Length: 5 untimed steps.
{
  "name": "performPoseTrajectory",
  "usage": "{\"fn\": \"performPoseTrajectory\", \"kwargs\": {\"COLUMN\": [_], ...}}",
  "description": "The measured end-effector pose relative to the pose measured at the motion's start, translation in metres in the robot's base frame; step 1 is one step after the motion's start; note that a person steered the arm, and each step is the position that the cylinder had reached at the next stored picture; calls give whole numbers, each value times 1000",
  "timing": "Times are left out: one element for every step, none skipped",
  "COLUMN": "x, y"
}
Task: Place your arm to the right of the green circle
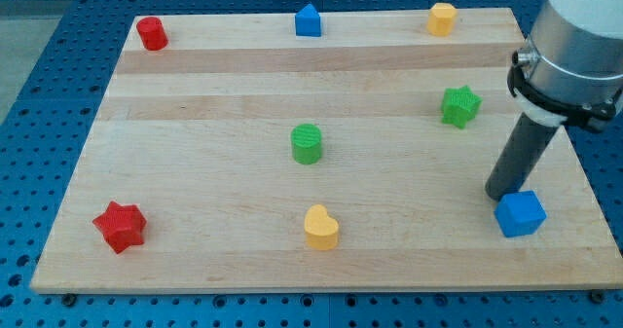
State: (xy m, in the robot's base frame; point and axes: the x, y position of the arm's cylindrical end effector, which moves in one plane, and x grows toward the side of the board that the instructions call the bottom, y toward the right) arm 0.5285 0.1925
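Observation:
The green circle [307, 143] is a short green cylinder near the middle of the wooden board [214, 182]. My rod comes down from the view's upper right and my tip [499, 194] rests on the board far to the right of the green circle and a little lower in the view. The tip sits just above and left of a blue cube [520, 213], close to it or touching it. A green star [460, 106] lies above the tip in the view, between it and the top edge.
A red cylinder [151, 33], a blue house-shaped block [308, 21] and a yellow hexagon [441, 19] line the top edge. A red star [120, 226] sits at the bottom left and a yellow heart [320, 228] below the green circle.

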Motion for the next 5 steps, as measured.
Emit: {"fn": "performPoseTrajectory", "kwargs": {"x": [10, 12, 12, 1, -23], "y": [2, 2, 2, -36, -88]}}
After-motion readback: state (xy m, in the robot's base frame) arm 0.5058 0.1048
